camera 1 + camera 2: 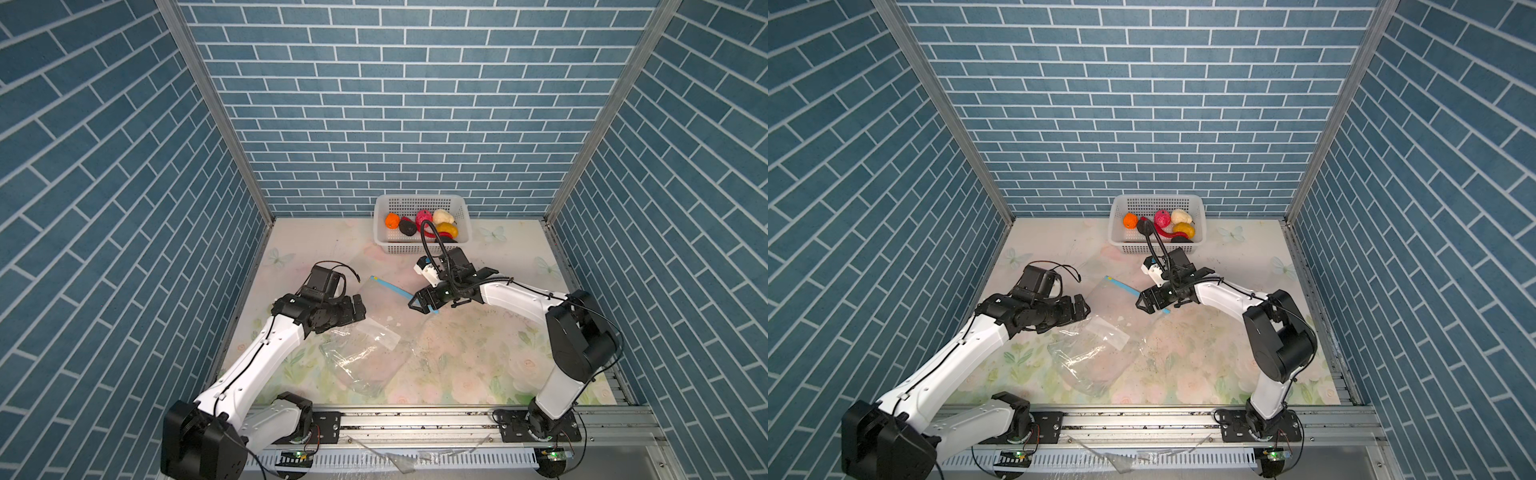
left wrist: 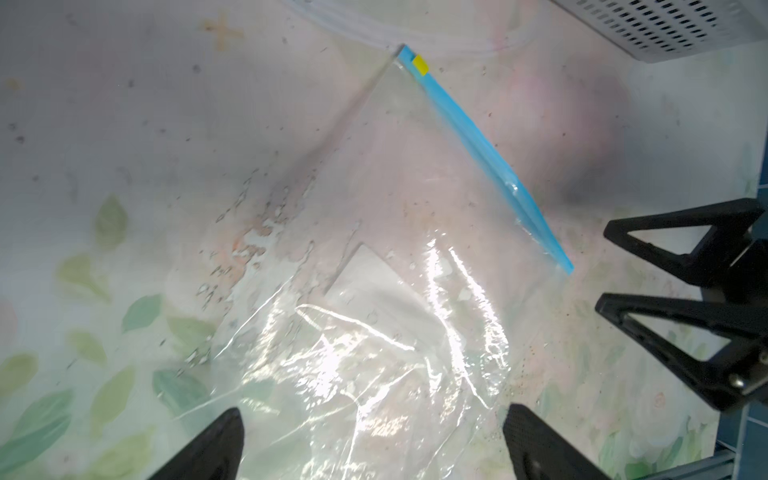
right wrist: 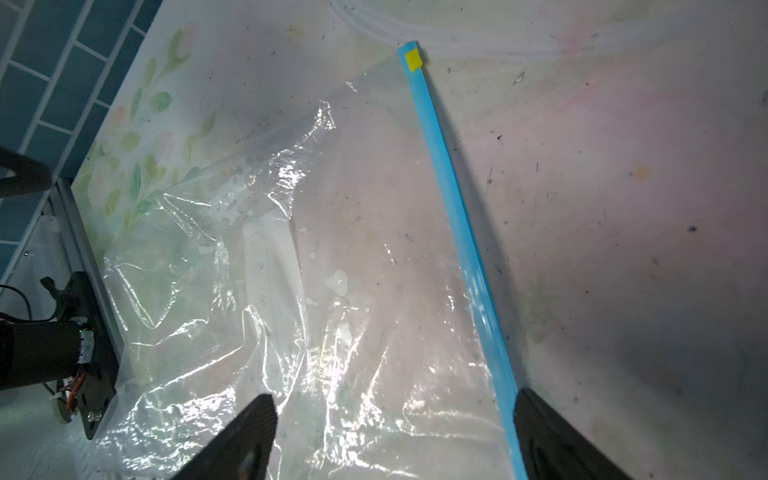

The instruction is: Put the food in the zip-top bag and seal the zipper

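Table (image 1: pixel 457 374) with floral-print cover, speckled with dark marks, maybe dirt, hard to tell. White perforated basket (image 1: pixel 419 248) sits at the far edge, right of middle. Clear crinkled zip-top bag (image 1: pixel 374 345) lies flat mid-surface, apart from the basket, its blue zipper (image 1: pixel 395 287) on the far side, towards the basket.

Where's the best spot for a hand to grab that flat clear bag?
Probably the blue zipper strip along the zip-top bag's mouth, from above, at the end beneath the open right hand. Its shadow suggests it sits slightly raised; the rest lies flat, crinkled.
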Action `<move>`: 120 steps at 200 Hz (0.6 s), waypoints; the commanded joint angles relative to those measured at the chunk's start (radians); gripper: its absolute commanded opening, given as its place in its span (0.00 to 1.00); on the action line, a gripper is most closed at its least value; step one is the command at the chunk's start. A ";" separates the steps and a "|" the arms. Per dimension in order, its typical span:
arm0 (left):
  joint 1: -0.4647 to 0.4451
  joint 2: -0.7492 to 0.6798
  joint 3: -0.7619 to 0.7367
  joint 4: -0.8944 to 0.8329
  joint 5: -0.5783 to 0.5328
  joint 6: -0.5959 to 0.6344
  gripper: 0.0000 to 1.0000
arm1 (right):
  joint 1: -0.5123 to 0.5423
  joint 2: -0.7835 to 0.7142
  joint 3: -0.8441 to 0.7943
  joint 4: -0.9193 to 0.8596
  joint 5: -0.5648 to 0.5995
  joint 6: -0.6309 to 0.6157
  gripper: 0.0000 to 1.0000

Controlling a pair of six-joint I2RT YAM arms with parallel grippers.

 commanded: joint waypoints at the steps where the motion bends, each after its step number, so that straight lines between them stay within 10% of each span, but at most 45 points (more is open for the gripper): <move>1: 0.022 -0.049 -0.023 -0.183 -0.068 -0.034 0.99 | -0.002 0.039 0.071 -0.046 -0.001 -0.070 0.94; 52: 0.059 -0.120 -0.072 -0.315 -0.022 -0.102 0.99 | -0.016 0.113 0.117 -0.043 0.043 -0.103 0.97; 120: 0.084 -0.120 -0.286 -0.074 0.147 -0.201 0.99 | -0.029 0.209 0.197 -0.038 -0.003 -0.110 0.92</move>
